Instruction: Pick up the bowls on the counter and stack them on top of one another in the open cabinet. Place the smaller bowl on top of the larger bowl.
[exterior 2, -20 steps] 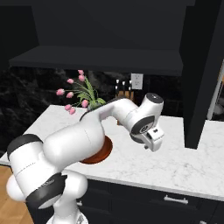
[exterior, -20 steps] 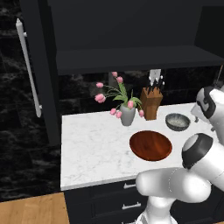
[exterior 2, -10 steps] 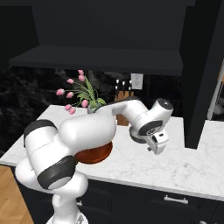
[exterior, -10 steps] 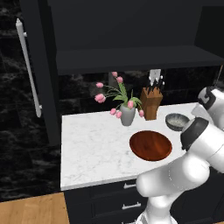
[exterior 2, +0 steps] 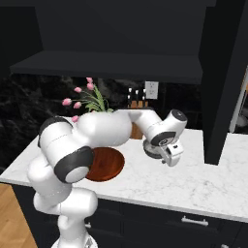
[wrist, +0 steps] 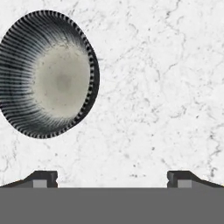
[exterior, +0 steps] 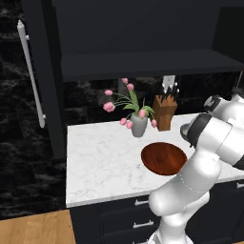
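Since the fingers [wrist: 112, 177] stand spread wide and empty over bare bench [wrist: 166, 87], with the smaller bowl [wrist: 48, 74] off to one side, closing here would likely miss; the larger bowl [exterior: 164, 157] sits farther along

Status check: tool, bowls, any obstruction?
Tool open, empty, above counter. Grey bowl off-centre beside it; brown bowl on counter. Nothing in the way.

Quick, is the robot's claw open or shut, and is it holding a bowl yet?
Gripper: open, holding nothing. It hangs over the counter, with the small grey bowl off to one side, not between its fingertips.
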Available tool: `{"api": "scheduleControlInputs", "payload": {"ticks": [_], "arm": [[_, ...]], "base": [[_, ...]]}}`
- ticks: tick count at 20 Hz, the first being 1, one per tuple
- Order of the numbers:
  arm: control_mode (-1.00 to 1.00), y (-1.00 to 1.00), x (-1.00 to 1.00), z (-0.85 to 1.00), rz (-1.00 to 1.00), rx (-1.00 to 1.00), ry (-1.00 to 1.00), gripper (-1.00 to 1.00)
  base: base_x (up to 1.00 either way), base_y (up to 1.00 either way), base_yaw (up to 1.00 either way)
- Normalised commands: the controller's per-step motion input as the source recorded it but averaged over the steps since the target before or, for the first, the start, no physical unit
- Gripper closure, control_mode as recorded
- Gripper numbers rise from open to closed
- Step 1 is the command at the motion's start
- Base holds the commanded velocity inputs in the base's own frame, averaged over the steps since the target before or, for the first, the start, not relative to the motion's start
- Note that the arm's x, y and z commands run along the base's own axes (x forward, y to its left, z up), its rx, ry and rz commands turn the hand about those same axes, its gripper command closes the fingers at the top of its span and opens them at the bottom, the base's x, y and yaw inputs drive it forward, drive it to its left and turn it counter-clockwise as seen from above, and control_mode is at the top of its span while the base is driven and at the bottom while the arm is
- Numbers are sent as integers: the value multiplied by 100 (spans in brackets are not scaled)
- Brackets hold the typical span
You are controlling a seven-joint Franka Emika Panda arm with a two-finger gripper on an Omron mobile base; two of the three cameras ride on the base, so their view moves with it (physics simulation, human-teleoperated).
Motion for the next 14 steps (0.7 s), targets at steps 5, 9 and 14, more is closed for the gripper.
{"api": "scheduleControlInputs", "payload": {"ticks": [5,9,14], "arm": [[-100,0,51,-20,0,0,0,-100],[-100,0,34,-38,0,0,0,-100],[-100,0,22,-39,0,0,1,-100]], "base": [[0,0,0],[0,0,0],[0,0,0]]}}
